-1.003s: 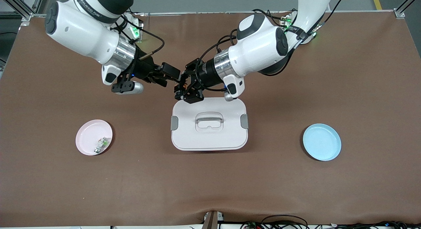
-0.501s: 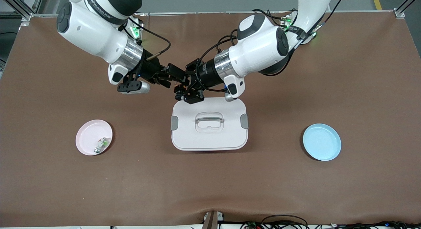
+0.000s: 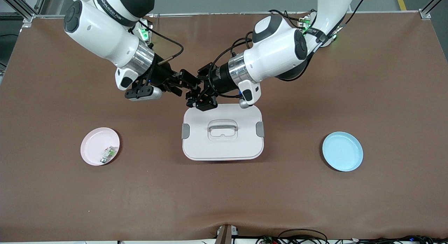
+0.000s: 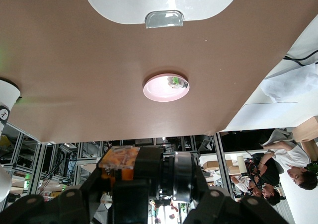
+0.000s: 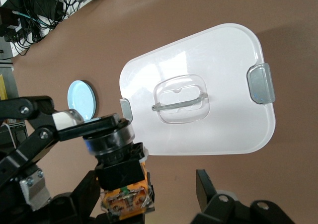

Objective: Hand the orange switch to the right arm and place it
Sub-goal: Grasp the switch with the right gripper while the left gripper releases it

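The orange switch (image 5: pixel 121 177) has a black body and an orange rear block (image 4: pixel 119 162). My left gripper (image 4: pixel 149 196) is shut on it and holds it in the air over the brown table, at the rim of the white box (image 3: pixel 222 146). My right gripper (image 5: pixel 149 182) has come up to it from the right arm's end and stands open around the switch's rear block. One finger (image 5: pixel 84 196) is close against the block and the other finger (image 5: pixel 206 184) is still apart from it. In the front view both grippers meet, left (image 3: pixel 196 95) and right (image 3: pixel 188 82).
The white lidded box has a clear handle (image 3: pixel 222 126) and grey clips. A pink plate (image 3: pixel 92 146) with a small white-and-green component (image 3: pixel 108 153) lies toward the right arm's end. A blue plate (image 3: pixel 342 151) lies toward the left arm's end.
My right gripper has moved in toward the left gripper until its fingers straddle the switch, and they have narrowed a little. The left gripper has stayed almost still, holding the switch.
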Motion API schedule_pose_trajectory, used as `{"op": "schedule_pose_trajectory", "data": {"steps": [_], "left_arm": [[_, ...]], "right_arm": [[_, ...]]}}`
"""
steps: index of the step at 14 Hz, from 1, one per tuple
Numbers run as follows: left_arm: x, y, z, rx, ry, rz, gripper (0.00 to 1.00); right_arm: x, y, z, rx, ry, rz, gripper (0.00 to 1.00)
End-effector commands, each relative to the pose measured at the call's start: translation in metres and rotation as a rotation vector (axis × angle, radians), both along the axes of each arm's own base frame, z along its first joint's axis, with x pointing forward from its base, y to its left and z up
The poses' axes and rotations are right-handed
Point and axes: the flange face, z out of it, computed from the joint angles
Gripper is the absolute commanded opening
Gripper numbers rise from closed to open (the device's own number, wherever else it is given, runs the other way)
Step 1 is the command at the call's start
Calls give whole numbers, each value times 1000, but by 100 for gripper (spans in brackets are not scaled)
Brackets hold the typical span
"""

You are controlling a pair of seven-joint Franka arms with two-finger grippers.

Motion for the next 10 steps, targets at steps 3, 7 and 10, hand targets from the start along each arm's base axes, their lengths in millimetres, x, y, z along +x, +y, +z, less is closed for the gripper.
{"op": "schedule_pose_trajectory", "data": {"steps": [3,7,10], "left_arm": [[1,0,6,2,-16,12,34],[1,0,6,6,-21,10,34],[1,0,6,8,-22,9,35]], "right_arm": [[-1,7,6,-8,-15,6,54],[-2,9,5,-5,-8,5,18],[-3,11,5,-4,0,-4,0]]}}
